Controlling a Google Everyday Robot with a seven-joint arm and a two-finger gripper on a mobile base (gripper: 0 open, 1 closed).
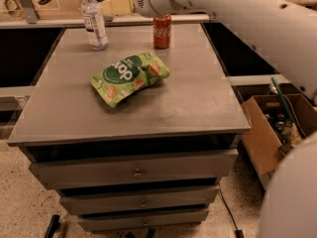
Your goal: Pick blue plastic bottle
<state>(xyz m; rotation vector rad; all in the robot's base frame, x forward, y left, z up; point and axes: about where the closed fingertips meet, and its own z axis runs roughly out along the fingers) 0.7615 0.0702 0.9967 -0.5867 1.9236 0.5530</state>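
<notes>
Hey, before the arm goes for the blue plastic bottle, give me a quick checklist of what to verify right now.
1. Blue plastic bottle upright, capped, back left of table: ok.
2. Hand aimed at it: ok, hovers just right of the bottle's top.
3. Hand around bottle: not ok, beside it only.
4. Hand's depth lined up with bottle: cannot tell.
5. Cola can apart from bottle: ok, stands to its right.
6. Snack bag out of the way: ok, lies mid-table.
</notes>
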